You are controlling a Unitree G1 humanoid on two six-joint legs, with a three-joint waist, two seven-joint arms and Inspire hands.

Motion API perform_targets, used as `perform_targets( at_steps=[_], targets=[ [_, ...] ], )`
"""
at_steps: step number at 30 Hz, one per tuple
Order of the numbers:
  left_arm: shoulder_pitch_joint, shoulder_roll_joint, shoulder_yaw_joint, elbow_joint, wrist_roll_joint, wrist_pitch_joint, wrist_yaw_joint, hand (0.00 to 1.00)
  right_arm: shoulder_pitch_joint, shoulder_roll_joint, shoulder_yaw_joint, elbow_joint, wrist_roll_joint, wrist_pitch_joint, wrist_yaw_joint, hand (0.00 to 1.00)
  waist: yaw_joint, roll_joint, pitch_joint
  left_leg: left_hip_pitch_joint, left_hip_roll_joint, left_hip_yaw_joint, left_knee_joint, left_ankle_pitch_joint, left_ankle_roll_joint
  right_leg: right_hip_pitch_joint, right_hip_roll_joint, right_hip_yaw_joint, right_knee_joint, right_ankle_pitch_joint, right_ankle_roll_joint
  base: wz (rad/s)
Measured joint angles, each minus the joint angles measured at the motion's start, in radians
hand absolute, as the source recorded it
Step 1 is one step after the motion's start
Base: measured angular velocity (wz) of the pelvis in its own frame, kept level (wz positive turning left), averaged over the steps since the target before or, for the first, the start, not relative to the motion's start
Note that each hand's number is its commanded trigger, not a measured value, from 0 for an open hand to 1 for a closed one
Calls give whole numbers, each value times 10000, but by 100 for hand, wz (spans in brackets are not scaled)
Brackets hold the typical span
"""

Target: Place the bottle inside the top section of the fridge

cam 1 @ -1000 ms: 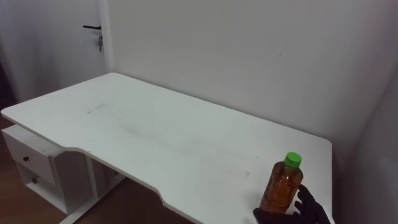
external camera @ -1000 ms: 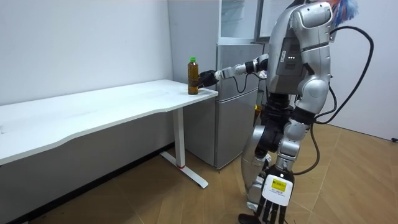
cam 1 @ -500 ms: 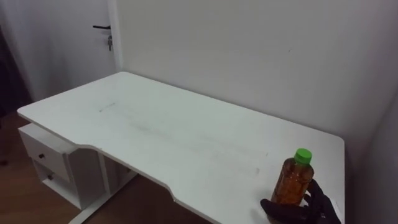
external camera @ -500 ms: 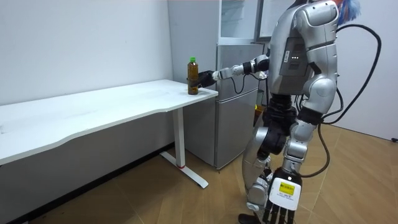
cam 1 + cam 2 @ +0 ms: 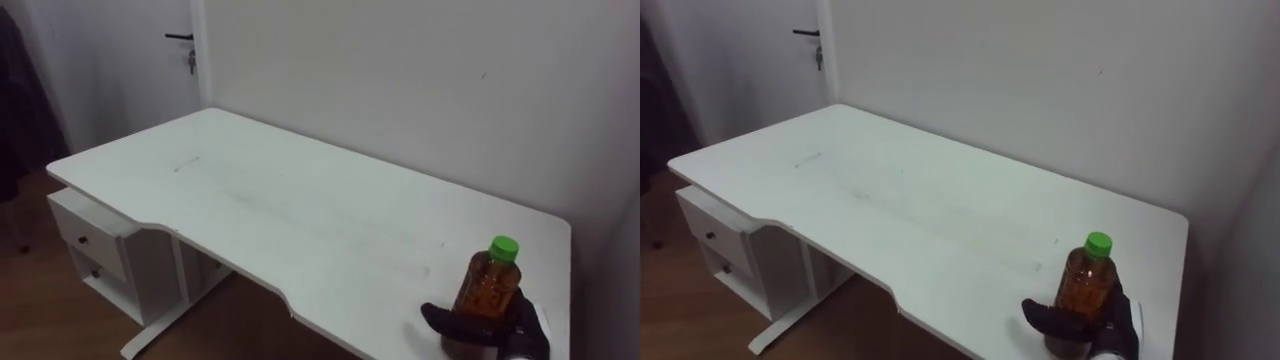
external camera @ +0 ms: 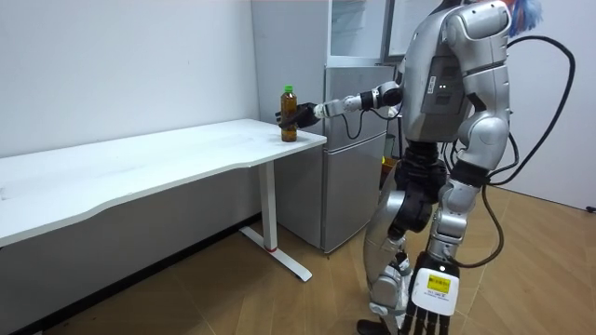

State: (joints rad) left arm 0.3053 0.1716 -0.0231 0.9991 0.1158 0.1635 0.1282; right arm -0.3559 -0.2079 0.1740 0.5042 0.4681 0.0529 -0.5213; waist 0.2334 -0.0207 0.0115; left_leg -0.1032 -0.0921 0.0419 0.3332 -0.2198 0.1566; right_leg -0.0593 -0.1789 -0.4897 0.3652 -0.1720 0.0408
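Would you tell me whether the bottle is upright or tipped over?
Upright: the bottle stands on the desk, green cap on top, the right hand still open round its middle.

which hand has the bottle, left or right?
The right hand: its fingers are still open round the bottle standing on the table. The left hand hangs open by the robot's leg.

bottle (image 5: pixel 488 290): clear amber-brown
cap (image 5: pixel 505 246): bright green
right hand (image 5: pixel 470 325): black
bench (image 5: pixel 300 210): plain white
drawers (image 5: pixel 95 245) under the bench: white, dark knobs
wall (image 5: pixel 400 70) behind the bench: plain off-white
door (image 5: pixel 120 80): white
door handle (image 5: pixel 180 38): dark
floor (image 5: pixel 40 320): brown wood grain
fridge (image 6: pixel 346 186) beside the bench: grey
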Motion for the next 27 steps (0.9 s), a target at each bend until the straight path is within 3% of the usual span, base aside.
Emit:
perform_targets(
  at_steps=[1, 2, 4, 10, 17, 27],
  targets=[
    [-4, 1, -3, -1, -70, 0, 24, 0, -20, -2, 0, 0, 0, 0, -22, 0, -10, 4, -2, -54, -17, -58, 36, 0, 2, -2, -2, 11, 6, 0, 0, 10],
    [-1, -3, -34, 0, -190, 0, 156, 0, -38, -14, -9, 0, 0, 3, -49, 55, -27, 4, -8, -79, -27, -84, 58, 6, 13, -12, -20, -11, 21, -1, 2, 11],
    [10, -17, -111, 8, -270, 12, 249, 0, -70, -61, -11, 0, 0, 11, -42, 100, -13, 14, -9, -79, -43, -85, 58, 18, 34, -92, -85, -41, 170, -6, 10, 6],
    [38, -7, -235, 16, -271, 46, 450, 0, -71, -85, 3, 49, 72, 38, 2, 100, 39, 21, 2, -78, -103, -162, 51, 41, 76, -236, -146, 268, 409, -9, 13, 1],
    [49, 24, -399, -25, -265, 22, 440, 0, -72, -208, 6, 399, 168, 37, 18, 100, 207, -120, 14, -62, -103, -226, 46, 42, 76, -275, -174, 233, 502, -9, 15, 3],
    [62, -30, -241, -9, -242, -39, 375, 0, -68, -353, -100, 323, 926, -12, 520, 100, 86, -75, 38, -78, -106, -194, 63, 34, 86, -123, -131, 159, 257, -4, 35, 0]
  ],
)
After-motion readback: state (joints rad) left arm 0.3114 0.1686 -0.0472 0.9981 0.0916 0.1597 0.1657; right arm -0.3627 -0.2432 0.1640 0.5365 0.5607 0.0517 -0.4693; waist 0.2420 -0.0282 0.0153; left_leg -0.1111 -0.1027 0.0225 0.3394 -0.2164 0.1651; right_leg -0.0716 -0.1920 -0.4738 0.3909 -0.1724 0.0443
